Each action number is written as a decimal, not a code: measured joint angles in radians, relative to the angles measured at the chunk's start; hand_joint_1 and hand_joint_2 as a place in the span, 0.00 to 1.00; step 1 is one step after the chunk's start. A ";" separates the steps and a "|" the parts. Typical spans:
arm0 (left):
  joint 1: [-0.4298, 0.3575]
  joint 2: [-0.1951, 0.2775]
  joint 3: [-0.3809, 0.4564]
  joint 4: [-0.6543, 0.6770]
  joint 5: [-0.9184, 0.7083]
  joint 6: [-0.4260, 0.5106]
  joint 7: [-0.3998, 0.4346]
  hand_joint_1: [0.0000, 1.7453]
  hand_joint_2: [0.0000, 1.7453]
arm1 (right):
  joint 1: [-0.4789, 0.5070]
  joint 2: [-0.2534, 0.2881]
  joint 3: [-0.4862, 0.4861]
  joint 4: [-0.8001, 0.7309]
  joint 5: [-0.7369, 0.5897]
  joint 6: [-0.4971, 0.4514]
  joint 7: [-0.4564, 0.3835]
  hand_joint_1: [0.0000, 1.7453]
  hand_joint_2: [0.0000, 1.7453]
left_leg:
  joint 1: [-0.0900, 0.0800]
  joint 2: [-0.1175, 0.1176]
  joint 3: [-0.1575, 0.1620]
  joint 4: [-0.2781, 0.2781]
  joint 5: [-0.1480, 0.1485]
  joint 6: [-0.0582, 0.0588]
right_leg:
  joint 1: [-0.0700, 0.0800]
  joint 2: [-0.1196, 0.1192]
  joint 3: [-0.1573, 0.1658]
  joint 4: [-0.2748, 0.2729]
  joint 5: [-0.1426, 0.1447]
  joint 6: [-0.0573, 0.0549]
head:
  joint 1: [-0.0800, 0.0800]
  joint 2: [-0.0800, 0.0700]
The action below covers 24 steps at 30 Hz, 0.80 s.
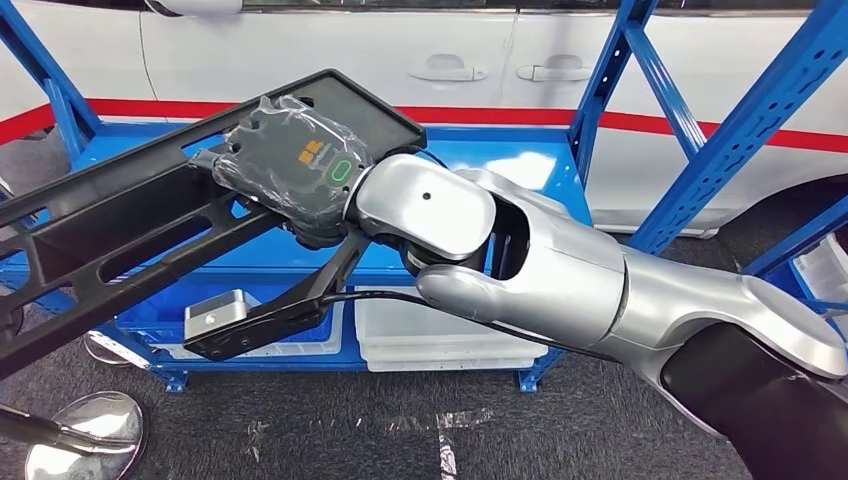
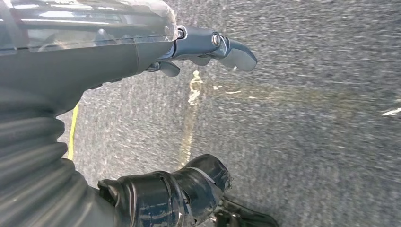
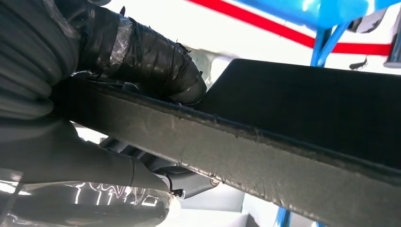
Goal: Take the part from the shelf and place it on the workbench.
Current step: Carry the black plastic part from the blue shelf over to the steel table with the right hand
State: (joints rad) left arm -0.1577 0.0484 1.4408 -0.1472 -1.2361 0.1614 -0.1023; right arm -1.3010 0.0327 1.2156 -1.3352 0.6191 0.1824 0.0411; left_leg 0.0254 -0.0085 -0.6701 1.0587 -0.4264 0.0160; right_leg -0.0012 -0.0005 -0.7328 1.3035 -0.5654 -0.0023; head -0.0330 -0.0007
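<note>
Head view: the right hand (image 1: 290, 170) grasped the long black part (image 1: 130, 230) before the blue shelf (image 1: 520, 170), its long axis running from near left to far right; left wrist view: the left hand (image 2: 156, 47) hung released above grey floor (image 2: 307, 118); right wrist view: fingers (image 3: 156, 61) clamped the part's edge.

Automotive workshop: blue steel shelf (image 1: 620, 80) stands on grey floor (image 1: 560, 430), with a white car body (image 1: 480, 50) behind.

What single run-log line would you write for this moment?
right hand: grips long black plastic frame part | part: lifted before blue metal shelf | left hand: empty, over grey floor
</note>
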 joint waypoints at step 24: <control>-0.001 0.006 0.000 0.000 -0.018 0.000 0.016 0.00 1.00 | -0.001 0.001 0.014 -0.003 -0.015 0.013 0.004 1.00 1.00 | 0.001 0.002 0.119 -0.022 -0.080 -0.026 | 0.013 -0.005 0.026 -0.251 0.198 -0.015 | 0.000 0.000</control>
State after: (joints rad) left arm -0.1585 0.0543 1.4411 -0.1473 -1.2536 0.1613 -0.0864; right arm -1.3020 0.0336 1.2299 -1.3378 0.6043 0.1951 0.0447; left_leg 0.0267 -0.0069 -0.5512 1.0370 -0.5064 -0.0100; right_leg 0.0115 -0.0059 -0.7063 1.0525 -0.3677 -0.0173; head -0.0335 -0.0007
